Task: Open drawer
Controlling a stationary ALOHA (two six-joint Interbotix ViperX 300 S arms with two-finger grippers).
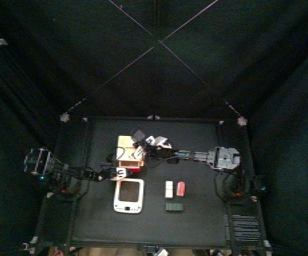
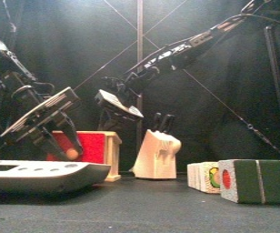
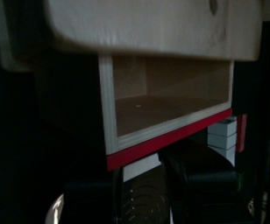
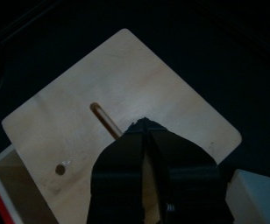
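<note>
The small light-wood box [image 1: 127, 155] with its red face [image 2: 92, 146] stands behind the white gadget. In the left wrist view its hollow inside [image 3: 161, 96] faces me above a red lower edge. The box's top shows as a pale wood piece lying over the drawer. It appears in the right wrist view as a rounded-corner panel [image 4: 90, 96] with a slot. My right gripper [image 2: 161, 120] [image 4: 149, 129] comes down on it with its jaws pressed together on the wood. My left gripper [image 2: 55, 136] [image 3: 161, 179] stands at the box's front left, jaws apart, with the drawer's round wooden knob between them.
A flat white gadget [image 2: 34, 176] [image 1: 129, 193] lies at the front left. Small red and white blocks [image 2: 240, 179] [image 1: 177, 187] sit at the front right, with a dark block [image 1: 174, 206] nearer the front edge. Black curtains surround the table.
</note>
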